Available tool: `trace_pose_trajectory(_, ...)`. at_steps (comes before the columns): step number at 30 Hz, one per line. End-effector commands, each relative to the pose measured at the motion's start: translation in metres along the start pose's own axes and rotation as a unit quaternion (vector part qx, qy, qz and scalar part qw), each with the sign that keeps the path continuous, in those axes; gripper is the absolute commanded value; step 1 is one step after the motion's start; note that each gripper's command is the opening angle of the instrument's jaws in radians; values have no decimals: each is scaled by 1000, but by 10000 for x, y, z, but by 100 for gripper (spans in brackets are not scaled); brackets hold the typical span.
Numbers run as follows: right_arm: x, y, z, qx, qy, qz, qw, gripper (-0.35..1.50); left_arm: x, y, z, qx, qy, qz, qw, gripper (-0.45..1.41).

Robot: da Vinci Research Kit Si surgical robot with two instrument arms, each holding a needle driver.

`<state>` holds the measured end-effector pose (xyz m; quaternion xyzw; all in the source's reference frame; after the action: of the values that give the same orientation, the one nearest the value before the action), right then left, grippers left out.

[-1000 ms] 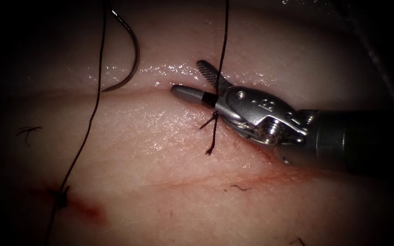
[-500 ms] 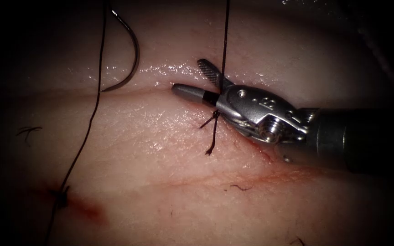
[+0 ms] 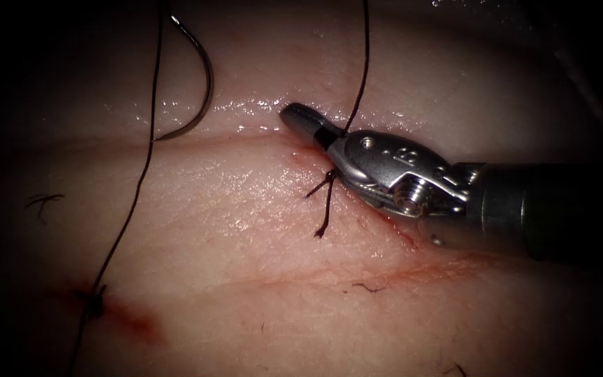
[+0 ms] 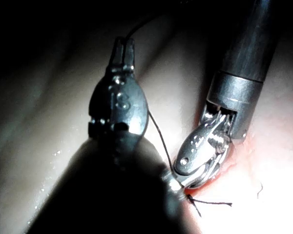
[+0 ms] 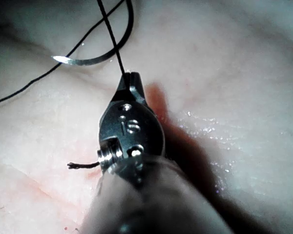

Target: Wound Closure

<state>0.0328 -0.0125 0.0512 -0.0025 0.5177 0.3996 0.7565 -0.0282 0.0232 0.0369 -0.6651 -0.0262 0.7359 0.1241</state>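
Right hand (image 3: 300, 119) closed on the thread (image 3: 361, 77) just above the knot (image 3: 329, 178) at the cut; left hand (image 4: 123, 52) closed on thread too; needle (image 3: 200, 84) lies free on the tissue (image 3: 259, 244), left of the right hand; thread judged limp, slippery, best gripped near the knot; needle stiff, best taken mid-curve.

My view: curved needle (image 3: 200, 84) lies free on the tissue (image 3: 259, 237), left of the thread (image 3: 361, 77) rising slack from the right hand's jaws.
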Motion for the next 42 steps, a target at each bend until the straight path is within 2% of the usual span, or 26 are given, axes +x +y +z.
trace_pose_trajectory(1, -2, 0, 3, 2, 0, 0, 1000, -35, -2, -3, 7, 0, 0, 0, 1000, -45)
trace_pose_trajectory(4, -1, 9, -11, 9, 2, 0, 1000, -35, -3, -4, 7, 0, 1, 0, 1000, -45)
trace_pose_trajectory(6, 1, 19, -23, 14, 2, 1, 1000, 59, -4, -6, 7, 0, 2, 0, 1000, -45)
trace_pose_trajectory(8, 2, 30, -35, 20, 1, 2, 1000, 116, -5, -8, 8, 0, 2, 0, 1000, -45)
trace_pose_trajectory(9, 1, 34, -41, 23, 3, 1, 1000, 128, -6, -9, 9, 0, 2, -1, 1000, -45)
trace_pose_trajectory(10, 1, 34, -41, 23, 3, 1, 1000, 128, -6, -9, 9, 0, 2, -1, 1000, -45)
trace_pose_trajectory(11, 0, 41, -53, 31, 6, 0, 1000, 140, -8, -11, 13, 1, 2, 0, 1000, -45)
trace_pose_trajectory(15, -6, 54, -80, 42, 9, -3, 999, 143, -14, -13, 27, -3, -2, 2, 1000, -45)
trace_pose_trajectory(22, -15, 67, -109, 39, 5, -9, 999, 148, -31, -16, 54, -4, -13, 9, 1000, -45)
trace_pose_trajectory(24, -17, 77, -127, 28, 1, -13, 1000, 148, -47, -18, 70, -6, -21, 16, 1000, -45)
trace_pose_trajectory(26, -18, 80, -132, 26, 0, -13, 1000, 146, -55, -20, 78, -7, -25, 19, 999, -45)
trace_pose_trajectory(27, -18, 94, -152, 20, 0, -21, 1000, 143, -74, -24, 98, -9, -34, 27, 999, -45)
trace_pose_trajectory(28, -18, 94, -152, 20, 0, -21, 1000, 143, -74, -24, 98, -9, -34, 27, 999, -45)
trace_pose_trajectory(30, -17, 110, -172, 11, -1, -31, 999, 138, -92, -33, 121, -3, -47, 33, 998, -45)
trace_pose_trajectory(36, -9, 145, -210, -24, -1, -36, 999, 136, -121, -58, 159, 7, -68, 60, 996, -45)
trace_pose_trajectory(38, -9, 147, -214, -33, 0, -38, 999, 136, -126, -66, 164, 11, -70, 64, 995, -45)
trace_pose_trajectory(41, -12, 145, -221, -31, -7, -41, 999, 126, -138, -86, 178, 26, -84, 75, 993, -45)
trace_pose_trajectory(42, -12, 138, -222, -19, -18, -41, 999, 115, -145, -96, 185, 35, -91, 81, 992, -45)
